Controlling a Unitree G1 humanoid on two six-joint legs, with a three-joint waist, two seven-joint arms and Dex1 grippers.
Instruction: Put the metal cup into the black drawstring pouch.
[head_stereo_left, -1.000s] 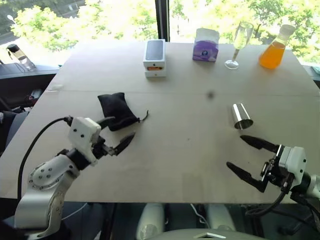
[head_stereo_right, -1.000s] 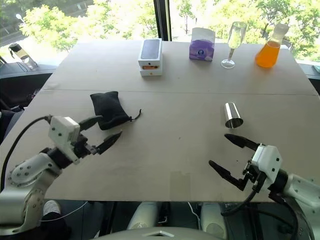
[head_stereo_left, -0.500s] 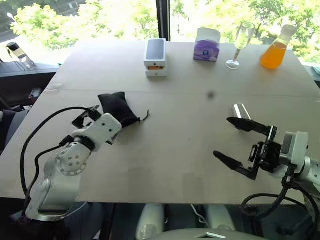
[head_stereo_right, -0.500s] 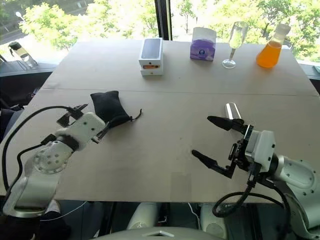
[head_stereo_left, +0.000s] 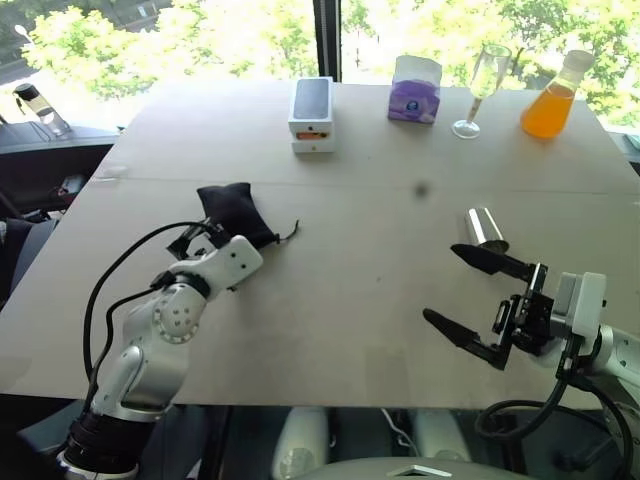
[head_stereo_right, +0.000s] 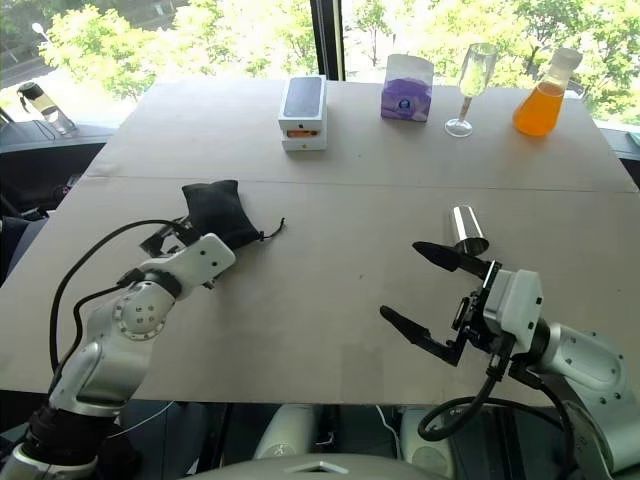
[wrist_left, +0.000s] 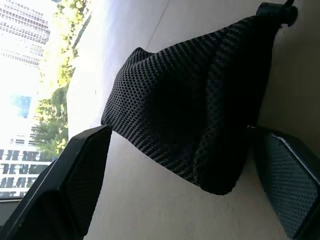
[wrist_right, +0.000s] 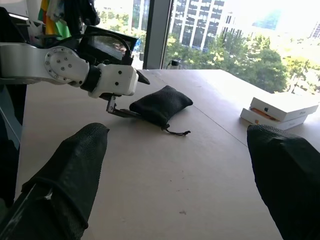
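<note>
Left eye view: left gripper (wrist_left: 175, 165) (jaws spread) flanks soft black mesh drawstring pouch (head_stereo_left: 234, 213) left of centre; right gripper (head_stereo_left: 466, 300) gapes below small shiny steel cup (head_stereo_left: 484, 230).

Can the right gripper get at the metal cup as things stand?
Probably yes. The right gripper is open, and the metal cup lies on its side just beyond its farther finger on bare table, with nothing between them. The champagne glass and orange flask sit well behind.

path right tool (head_stereo_right: 433, 296) to metal cup (head_stereo_right: 466, 230): bare table (head_stereo_right: 340, 260) | far edge: phone box (head_stereo_right: 302, 112), glass (head_stereo_right: 470, 90)
</note>
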